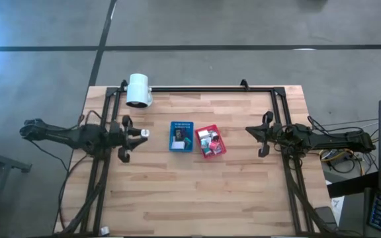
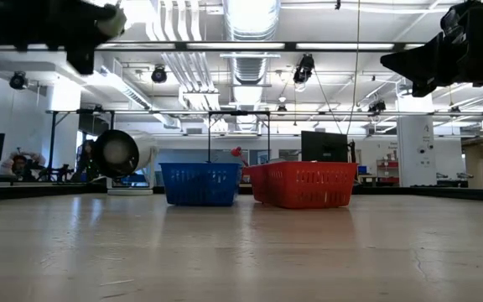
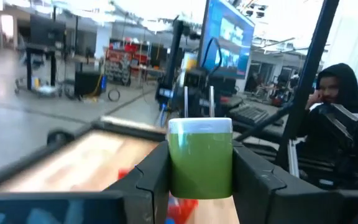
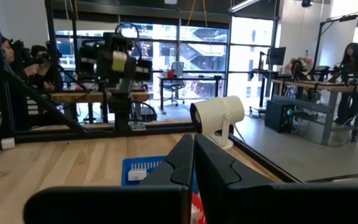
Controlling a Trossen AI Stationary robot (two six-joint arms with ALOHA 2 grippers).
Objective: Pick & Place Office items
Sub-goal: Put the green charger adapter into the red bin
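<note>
At far left of the table, left gripper [image 1: 144, 133] raised above the wood, pointing toward the centre, fingers [image 3: 151, 180] clamped on a small green block [image 3: 201, 163] with a pale top edge, seen close in the left wrist view and as a pale speck at the fingertips from above. Just behind that gripper, near the back rail, big white cylinder [image 1: 138, 90] lying on its side, well apart from the trays. At the middle of the wooden table [image 1: 197, 192], blue tray [image 1: 181, 136] holding a white piece and a dark piece, with a pale strip along its back wall. Immediately right of it, nearly touching and turned at a slight angle, red tray [image 1: 211, 141] packed with a jumble of small office items [image 1: 208, 140], white, teal and dark among them; individual pieces too small to sort out. From table height, both trays side by side, blue [image 2: 200, 184] and red [image 2: 311, 184], perforated walls hiding the contents. At right, right gripper [image 1: 249, 130] also lifted off the table, aimed at the trays, well apart from them, fingers [image 4: 182, 163] pressed together with nothing between. Beyond the table in the wrist views, people around robot rigs and workbenches.
</note>
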